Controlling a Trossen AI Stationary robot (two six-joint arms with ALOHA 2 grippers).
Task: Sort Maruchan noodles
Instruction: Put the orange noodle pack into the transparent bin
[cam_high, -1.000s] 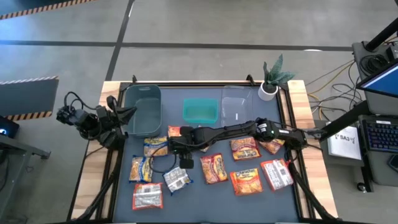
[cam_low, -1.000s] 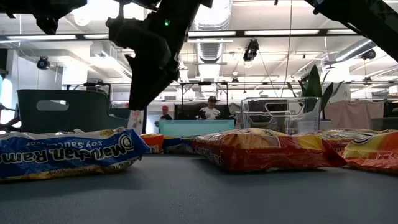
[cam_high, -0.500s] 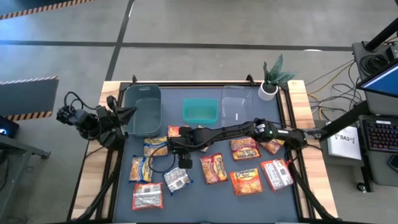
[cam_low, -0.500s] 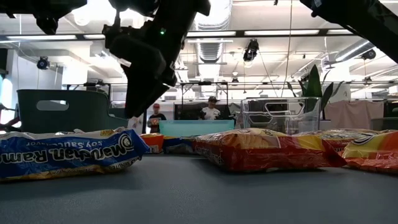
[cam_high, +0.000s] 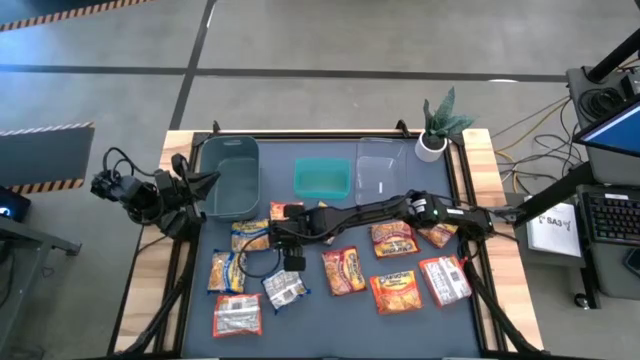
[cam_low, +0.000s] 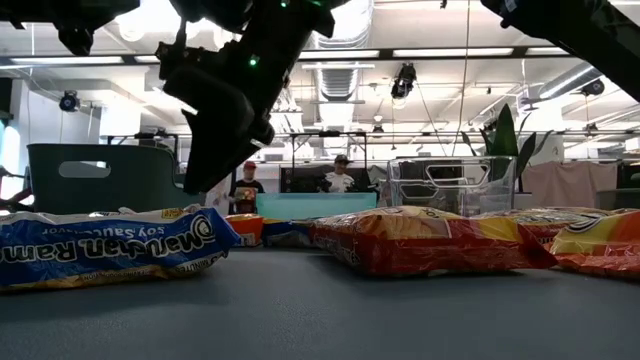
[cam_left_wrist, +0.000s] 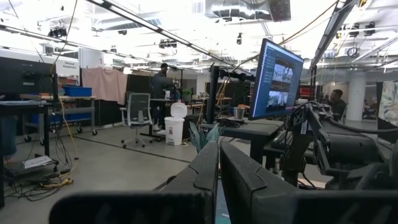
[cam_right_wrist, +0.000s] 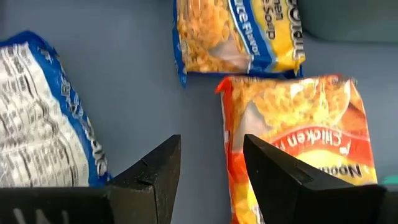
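Hovering over bench (cam_high: 330, 320) center-left, right end effector (cam_high: 290, 250) open, empty, above gap between orange chicken pkt (cam_right_wrist: 298, 143) and white-blue pkt (cam_right_wrist: 236, 37). Other Maruchan noodles (cam_high: 395, 290) lie flat on mat. Left end effector (cam_high: 205, 180) shut, parked by grey bin (cam_high: 230, 180).

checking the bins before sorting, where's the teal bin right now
In the high view the teal bin sits at the table's far edge, in the middle, between the dark green bin and the clear bin.
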